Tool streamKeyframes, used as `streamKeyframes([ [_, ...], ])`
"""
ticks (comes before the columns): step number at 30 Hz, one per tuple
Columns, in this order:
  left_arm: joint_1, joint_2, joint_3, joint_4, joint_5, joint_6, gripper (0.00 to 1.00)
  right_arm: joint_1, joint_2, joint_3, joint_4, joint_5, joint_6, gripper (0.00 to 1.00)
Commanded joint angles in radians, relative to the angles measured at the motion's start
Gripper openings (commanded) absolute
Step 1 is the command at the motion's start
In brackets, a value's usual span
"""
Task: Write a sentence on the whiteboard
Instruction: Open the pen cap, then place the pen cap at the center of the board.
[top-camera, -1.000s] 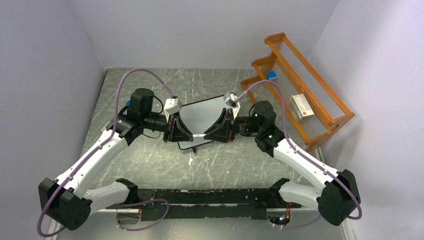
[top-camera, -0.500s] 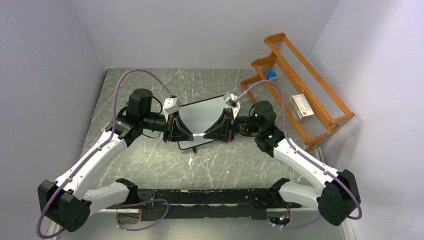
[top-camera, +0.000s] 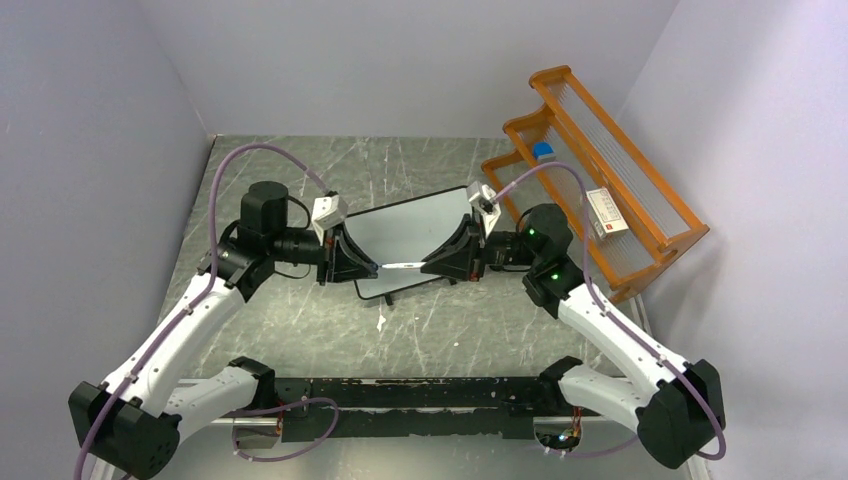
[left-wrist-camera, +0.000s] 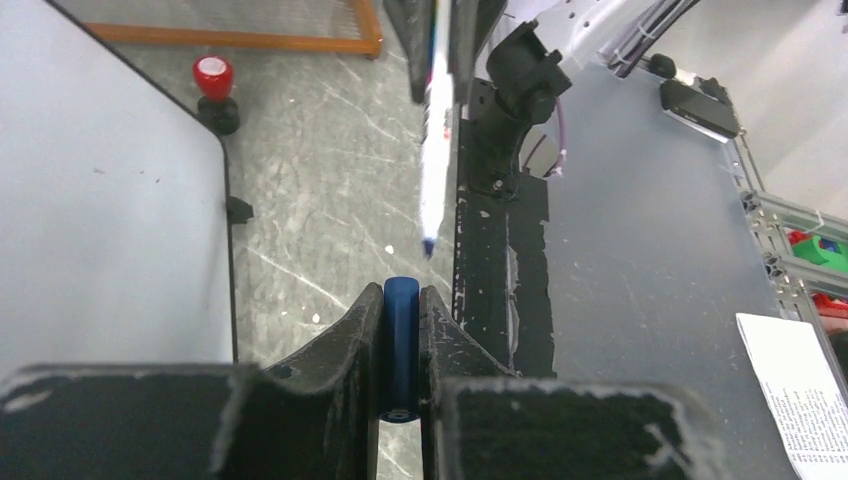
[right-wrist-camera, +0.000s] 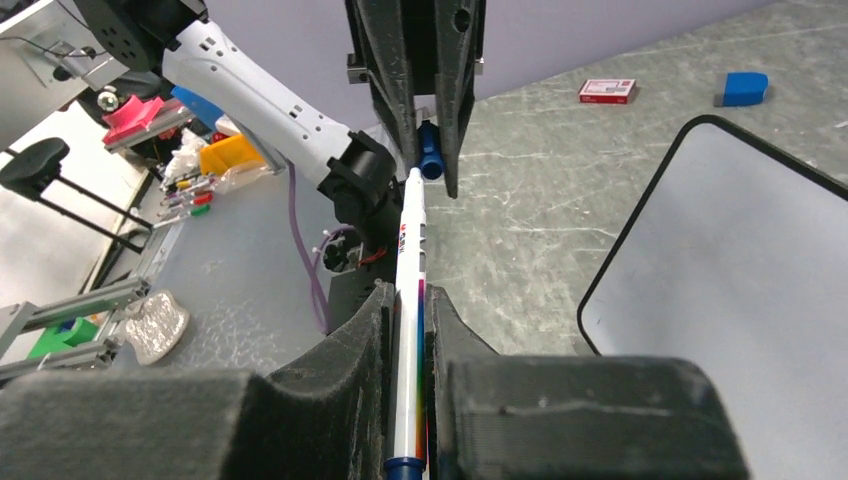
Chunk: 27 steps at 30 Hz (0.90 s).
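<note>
Since a second ago both grippers have drawn apart, baring more of the white marker (right-wrist-camera: 409, 300) between them. Left gripper (top-camera: 373, 267): jaws pinching a blue cap (left-wrist-camera: 400, 335). Right gripper (top-camera: 429, 264): jaws clamped on the marker barrel, its tip aimed at the cap and just short of it. Beneath them the whiteboard (top-camera: 412, 222) lies on the grey table (top-camera: 320, 325), its face plain white; beyond, at far right, an orange rack (top-camera: 640, 232)

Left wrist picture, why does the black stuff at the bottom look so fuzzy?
Left wrist view: the left hand is near the camera, so its base blurs; the marker beyond looks sharper. Right wrist view: the right hand blurs the same way. Top view: everything crisp, light soft.
</note>
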Motion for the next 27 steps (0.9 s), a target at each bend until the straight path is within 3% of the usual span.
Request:
streamKeyframes([
  [1, 0.028, -0.023, -0.013, 0.01, -0.048, 0.005, 0.05, -0.048, -0.039, 0.003, -0.003, -0.065, 0.001, 0.0],
  [8, 0.038, -0.069, 0.001, -0.008, -0.335, -0.025, 0.05, -0.065, -0.067, 0.032, -0.156, 0.064, -0.089, 0.0],
  [17, 0.049, -0.057, 0.03, -0.073, -1.003, -0.19, 0.05, -0.065, -0.118, 0.016, -0.208, 0.296, -0.128, 0.0],
  [27, 0.097, 0.09, -0.025, -0.079, -1.251, -0.28, 0.05, -0.063, -0.174, -0.004, -0.244, 0.436, -0.161, 0.0],
])
